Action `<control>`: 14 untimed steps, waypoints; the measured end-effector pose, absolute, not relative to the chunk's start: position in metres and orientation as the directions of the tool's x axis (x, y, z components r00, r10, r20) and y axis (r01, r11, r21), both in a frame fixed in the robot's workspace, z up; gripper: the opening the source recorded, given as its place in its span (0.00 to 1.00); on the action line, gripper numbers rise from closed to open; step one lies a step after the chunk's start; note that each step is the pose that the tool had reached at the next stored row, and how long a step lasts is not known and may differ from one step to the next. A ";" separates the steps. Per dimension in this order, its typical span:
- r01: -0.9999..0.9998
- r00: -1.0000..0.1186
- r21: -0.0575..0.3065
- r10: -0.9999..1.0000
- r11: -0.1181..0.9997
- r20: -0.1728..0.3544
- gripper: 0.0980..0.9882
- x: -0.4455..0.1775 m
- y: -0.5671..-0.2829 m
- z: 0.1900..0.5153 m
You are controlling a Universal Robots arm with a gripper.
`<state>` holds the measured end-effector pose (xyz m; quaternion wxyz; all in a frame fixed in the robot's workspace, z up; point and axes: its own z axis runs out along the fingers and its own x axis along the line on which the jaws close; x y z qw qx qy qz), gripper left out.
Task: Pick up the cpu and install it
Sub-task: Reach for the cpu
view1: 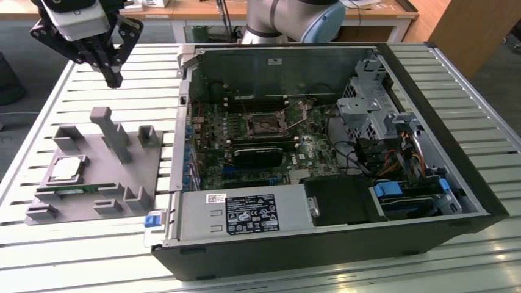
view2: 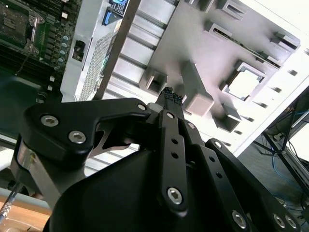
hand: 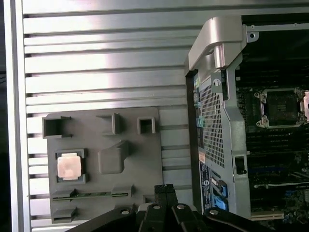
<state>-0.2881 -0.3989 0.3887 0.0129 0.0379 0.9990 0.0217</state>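
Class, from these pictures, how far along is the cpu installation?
Nothing done yet: the shiny silver square cpu lies in the grey plastic holder. The black tool hangs shut and empty above the slatted metal table near it. The black-centred metal-framed socket is empty, so pickup and installing remain.

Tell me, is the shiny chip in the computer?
Out: the chip lies flat in the grey tray beside the computer; the socket looks empty.
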 end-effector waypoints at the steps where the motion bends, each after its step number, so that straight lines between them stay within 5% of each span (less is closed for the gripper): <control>1: 0.075 -0.997 0.044 0.076 0.996 -0.024 0.01 -0.289 -0.399 0.389; 14: 0.075 -0.997 0.044 0.076 0.996 -0.024 0.01 -0.305 -0.399 0.388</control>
